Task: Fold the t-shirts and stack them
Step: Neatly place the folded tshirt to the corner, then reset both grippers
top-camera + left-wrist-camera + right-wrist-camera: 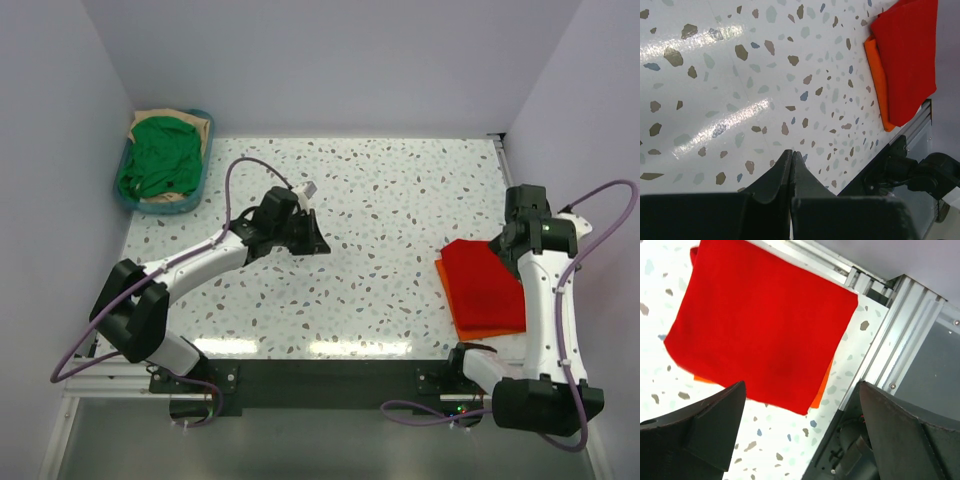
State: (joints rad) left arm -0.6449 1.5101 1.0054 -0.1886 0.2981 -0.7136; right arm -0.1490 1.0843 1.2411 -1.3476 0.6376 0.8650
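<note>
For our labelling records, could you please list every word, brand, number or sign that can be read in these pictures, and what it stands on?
No text can be read in any view.
The red t-shirt, orange t-shirt and green t-shirt are plain.
The teal basket and speckled table show no lettering.
The small white part on the left arm's wrist is too small to tell.

Overhead, close wrists; shared red t-shirt
</note>
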